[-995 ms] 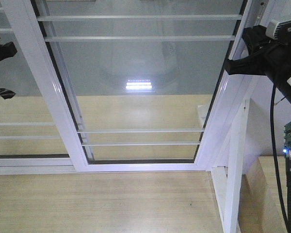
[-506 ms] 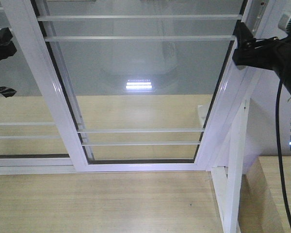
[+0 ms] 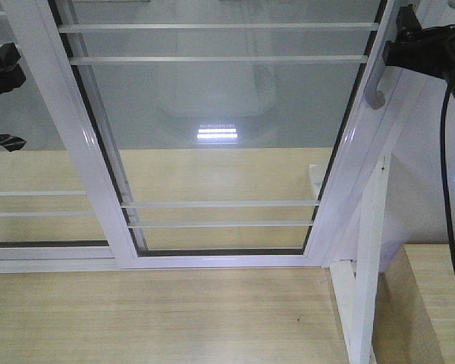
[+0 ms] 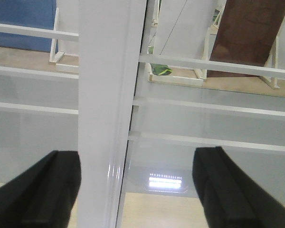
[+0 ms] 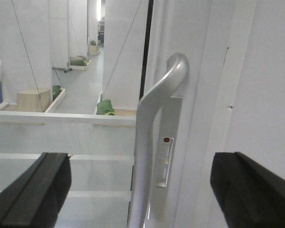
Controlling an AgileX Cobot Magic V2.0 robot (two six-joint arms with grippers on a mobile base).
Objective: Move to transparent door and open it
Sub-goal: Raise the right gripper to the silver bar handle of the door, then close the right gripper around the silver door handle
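Observation:
The transparent door (image 3: 220, 129) is a clear-glass panel with thin white bars in a glossy white frame, filling the middle of the front view. Its curved silver-grey handle (image 3: 375, 80) sits on the right stile. My right gripper (image 3: 403, 38) is open, just right of the handle. In the right wrist view the handle (image 5: 154, 137) stands between the open gripper's (image 5: 140, 190) black fingers (image 5: 33, 190), further off and not touched. My left gripper (image 3: 7, 106) is open at the left edge. In its wrist view it (image 4: 135, 190) faces the left white stile (image 4: 107, 118).
A handle-less glass panel with white bars (image 3: 30, 197) lies behind the left stile. A white post (image 3: 368, 265) and a wooden ledge (image 3: 425, 303) stand at the right. Light wood floor (image 3: 159, 318) runs below the door track. Black cables (image 3: 447, 227) hang at the right.
My right gripper has moved up and to the right, uncovering the door handle. The left gripper has stayed in place. The door has not moved.

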